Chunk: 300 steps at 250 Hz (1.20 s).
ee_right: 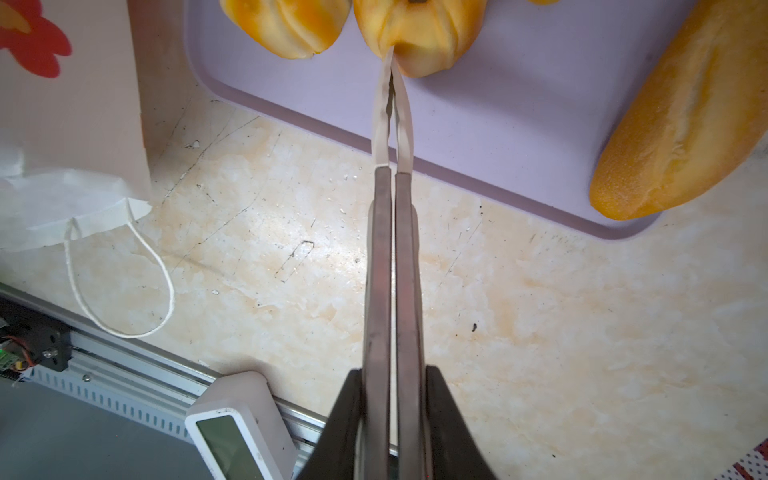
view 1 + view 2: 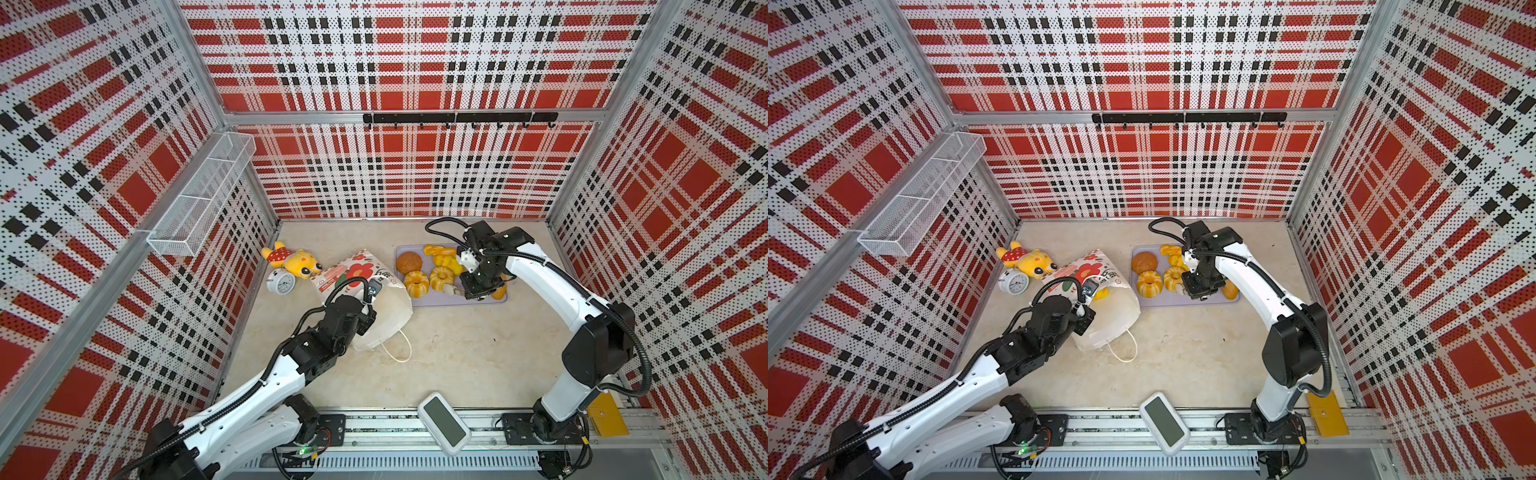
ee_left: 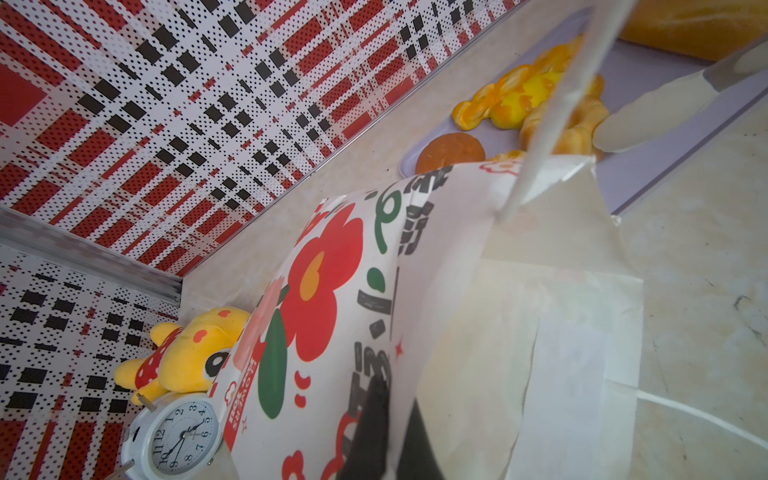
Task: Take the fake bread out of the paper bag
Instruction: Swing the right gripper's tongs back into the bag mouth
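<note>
White paper bag (image 2: pixel 390 309) lies on its side at the left-middle of the table (image 2: pixel 457 365), flowered face up, and its mouth opens toward the tray (image 2: pixel 440 302). The left gripper (image 2: pixel 373 288) is pressed together on the bag's upper rim and holds it raised, so the mouth gapes. The lower rim is flat on the table, and its cord handle (image 2: pixel 401 345) loops toward the front rail (image 2: pixel 395 432). In a top view one yellow piece of bread (image 2: pixel 1100 294) shows inside the mouth, just beside that gripper.

The other bread is on the lilac tray, just beside the bag: a brown bun (image 2: pixel 409 262), two ring cakes (image 2: pixel 415 283), twisted sticks (image 2: pixel 439 251) at the far edge, and a baguette (image 1: pixel 681 120) whose end reaches the front corner. The right gripper (image 1: pixel 390 58) hangs over the tray's front edge. It holds a pair of tongs, nearly pressed together, with only a thin slit, and the tips touch the edge of one ring cake (image 1: pixel 419 33) — whether they nip it, I cannot tell.

A plush (image 2: pixel 297 262) and a clock (image 2: pixel 281 281) lie just beside the bag's far end, near the left wall. From the bag and tray to the front rail the table is open — a white device (image 2: pixel 444 423) lies on the rail.
</note>
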Each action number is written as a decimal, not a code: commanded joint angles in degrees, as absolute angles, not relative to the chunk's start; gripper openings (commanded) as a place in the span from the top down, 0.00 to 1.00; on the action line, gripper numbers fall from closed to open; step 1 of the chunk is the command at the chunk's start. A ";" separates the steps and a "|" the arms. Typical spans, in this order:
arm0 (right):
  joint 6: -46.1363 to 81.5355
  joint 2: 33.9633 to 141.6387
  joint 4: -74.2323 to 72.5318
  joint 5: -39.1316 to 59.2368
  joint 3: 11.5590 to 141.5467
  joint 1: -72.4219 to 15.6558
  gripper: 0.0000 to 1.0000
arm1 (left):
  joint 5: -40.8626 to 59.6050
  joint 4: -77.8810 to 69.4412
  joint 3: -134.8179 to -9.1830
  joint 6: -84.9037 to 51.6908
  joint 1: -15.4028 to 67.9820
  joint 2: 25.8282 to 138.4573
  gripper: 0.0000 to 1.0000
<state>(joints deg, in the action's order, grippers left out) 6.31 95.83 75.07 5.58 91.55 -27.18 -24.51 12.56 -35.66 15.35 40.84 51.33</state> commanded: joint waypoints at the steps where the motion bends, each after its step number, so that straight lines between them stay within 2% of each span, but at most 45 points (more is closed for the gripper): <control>1: 9.08 85.90 73.76 9.72 88.48 -29.08 1.00 | -25.36 13.05 -34.78 15.20 41.55 50.24 1.00; 33: 15.50 75.80 69.50 14.22 81.72 -32.93 1.00 | -25.53 12.83 -34.54 15.48 41.94 50.10 1.00; 61: 19.24 69.88 64.58 16.63 76.71 -39.68 0.94 | -25.66 12.73 -34.24 15.66 42.67 50.29 1.00; 89: 16.60 69.69 62.33 10.36 74.91 -51.21 0.91 | -25.67 12.52 -34.11 16.07 43.49 50.85 1.00; 129: 12.69 68.46 45.84 4.53 64.84 -58.76 0.91 | -25.31 12.48 -34.13 15.73 43.63 51.34 1.00; 147: 12.06 68.59 39.04 1.25 60.89 -59.16 0.91 | -25.32 12.35 -33.80 15.47 43.75 50.94 1.00; 159: 11.94 69.19 34.63 -3.84 58.25 -59.52 0.87 | -25.31 12.31 -33.56 15.52 43.68 50.57 1.00; 201: 8.78 71.98 22.90 -10.19 54.42 -59.53 0.82 | -25.14 11.82 -33.22 15.21 43.73 50.24 1.00; 245: 6.77 79.14 19.03 -10.81 57.77 -59.25 0.65 | -24.55 11.47 -33.32 15.45 43.77 51.13 1.00; 300: 6.34 87.62 18.63 -3.87 63.29 -56.38 0.60 | -24.53 11.15 -33.23 15.82 44.01 51.56 1.00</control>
<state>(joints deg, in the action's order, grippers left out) 8.19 85.03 24.03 -6.63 59.64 -57.84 -24.75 12.45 -33.85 15.73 43.48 51.29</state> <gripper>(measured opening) 0.395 0.052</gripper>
